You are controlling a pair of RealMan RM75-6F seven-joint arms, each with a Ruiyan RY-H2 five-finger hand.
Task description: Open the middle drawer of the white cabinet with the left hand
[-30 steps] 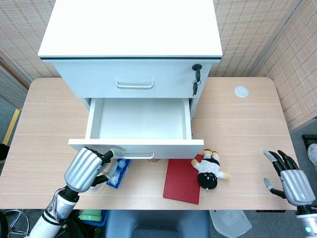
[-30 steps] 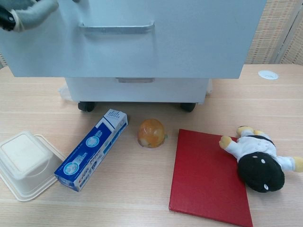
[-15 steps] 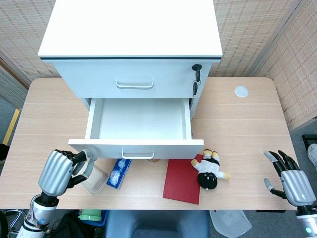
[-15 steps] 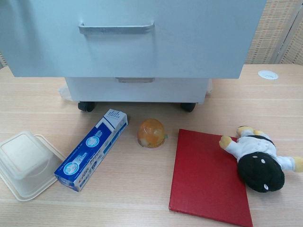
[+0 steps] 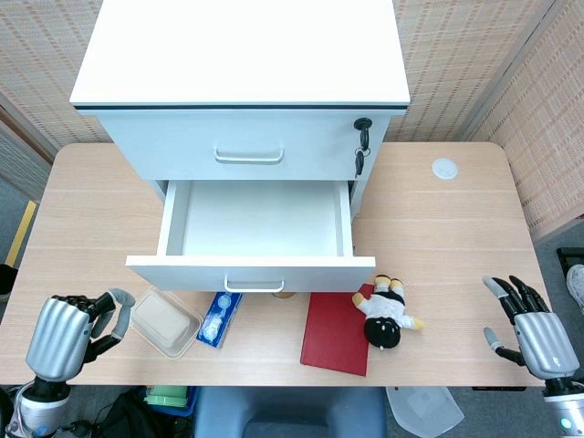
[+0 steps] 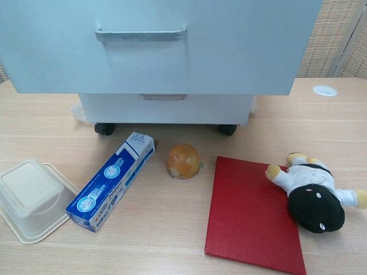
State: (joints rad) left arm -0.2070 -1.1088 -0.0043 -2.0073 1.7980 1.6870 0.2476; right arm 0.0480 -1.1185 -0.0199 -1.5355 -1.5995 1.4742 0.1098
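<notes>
The white cabinet (image 5: 239, 55) stands at the back of the table. Its middle drawer (image 5: 253, 224) is pulled far out and is empty inside; the drawer front (image 6: 155, 46) with its metal handle (image 6: 141, 34) fills the top of the chest view. My left hand (image 5: 66, 336) is raised at the table's front left corner, well away from the drawer, fingers curled with nothing in them. My right hand (image 5: 531, 328) hovers at the front right with fingers spread, holding nothing. Neither hand shows in the chest view.
Under the open drawer lie a beige lidded container (image 6: 28, 198), a blue toothpaste box (image 6: 112, 180), an orange jelly cup (image 6: 183, 161), a red book (image 6: 252, 215) and a plush doll (image 6: 312, 192). A key (image 5: 360, 146) hangs from the top drawer's lock. A white cap (image 5: 444, 168) lies at the back right.
My left hand has left the drawer front and drawn back and leftward to the table's front left corner, uncovering the beige container. The drawer stays open. The right hand barely moved.
</notes>
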